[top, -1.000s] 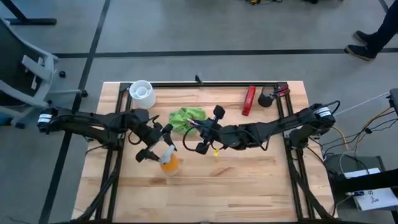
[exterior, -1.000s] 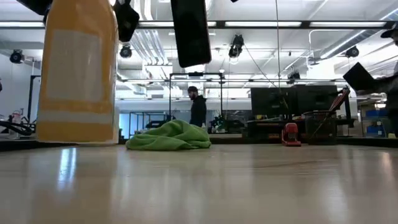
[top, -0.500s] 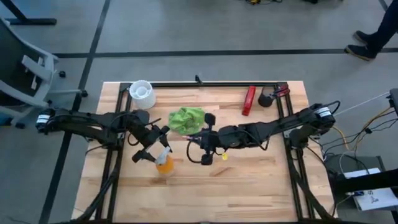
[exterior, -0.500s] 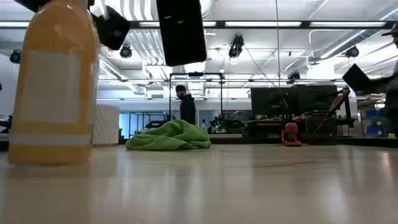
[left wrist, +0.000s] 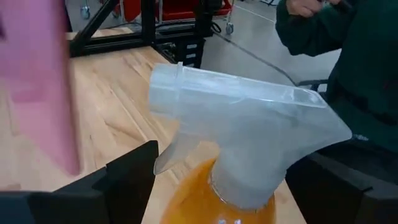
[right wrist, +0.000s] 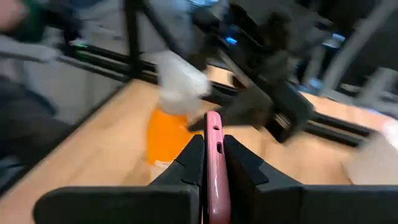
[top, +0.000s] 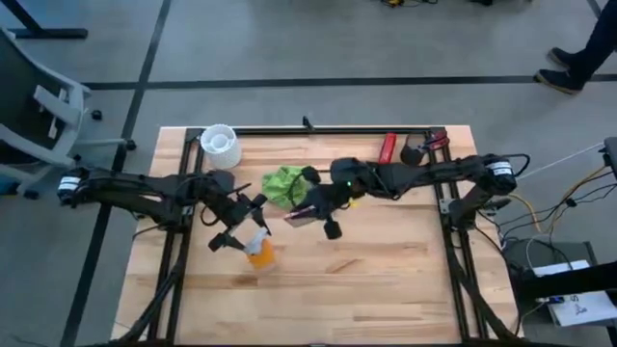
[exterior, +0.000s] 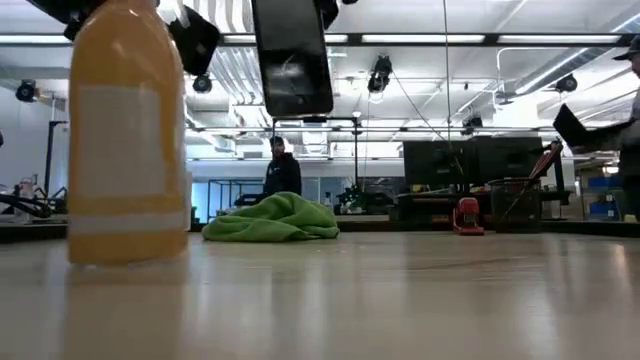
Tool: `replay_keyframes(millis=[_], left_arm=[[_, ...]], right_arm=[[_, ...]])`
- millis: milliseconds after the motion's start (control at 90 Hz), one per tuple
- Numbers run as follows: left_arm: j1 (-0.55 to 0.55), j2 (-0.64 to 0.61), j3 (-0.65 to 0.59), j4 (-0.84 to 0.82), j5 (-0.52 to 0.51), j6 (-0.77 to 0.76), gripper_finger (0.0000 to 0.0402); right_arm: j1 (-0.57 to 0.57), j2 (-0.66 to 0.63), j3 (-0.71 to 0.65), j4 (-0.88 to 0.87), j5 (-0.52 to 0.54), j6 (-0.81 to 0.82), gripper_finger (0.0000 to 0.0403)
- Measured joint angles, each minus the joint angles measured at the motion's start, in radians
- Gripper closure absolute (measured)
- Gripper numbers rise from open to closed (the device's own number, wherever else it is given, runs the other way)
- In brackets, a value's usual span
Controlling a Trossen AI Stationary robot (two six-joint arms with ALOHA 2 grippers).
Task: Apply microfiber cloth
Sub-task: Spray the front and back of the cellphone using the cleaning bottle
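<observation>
The microfiber cloth [top: 283, 184] is a bright lime-green fabric, crumpled into a loose, rounded heap instead of lying spread flat. It rests on the wooden table [top: 386, 280], toward the far middle of the surface. From table height the microfiber cloth [exterior: 272, 220] shows as a low, soft mound with folds and a slightly raised hump at its centre.

Lime-green cloth [top: 281, 183], orange bottle [top: 259, 253]
</observation>
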Motion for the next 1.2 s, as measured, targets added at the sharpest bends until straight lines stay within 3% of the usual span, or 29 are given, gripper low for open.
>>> replay_keyframes(millis=[378, 811, 1200], left_arm=[[0.152, -0.016, 0.001, -0.034, -0.009, 0.021, 0.0091], [0.199, 0.002, 0.001, -0.028, 0.001, -0.072, 0.0088], [0.205, 0.021, 0.051, -0.052, -0.005, -0.053, 0.0024]], right_arm=[[-0.112, 0.002, 0.0, -0.018, -0.167, -0.071, 0.0387], [-0.221, 0.002, -0.008, -0.022, -0.162, -0.079, 0.0387], [-0.234, 0.001, -0.009, -0.025, -0.161, -0.071, 0.0387]])
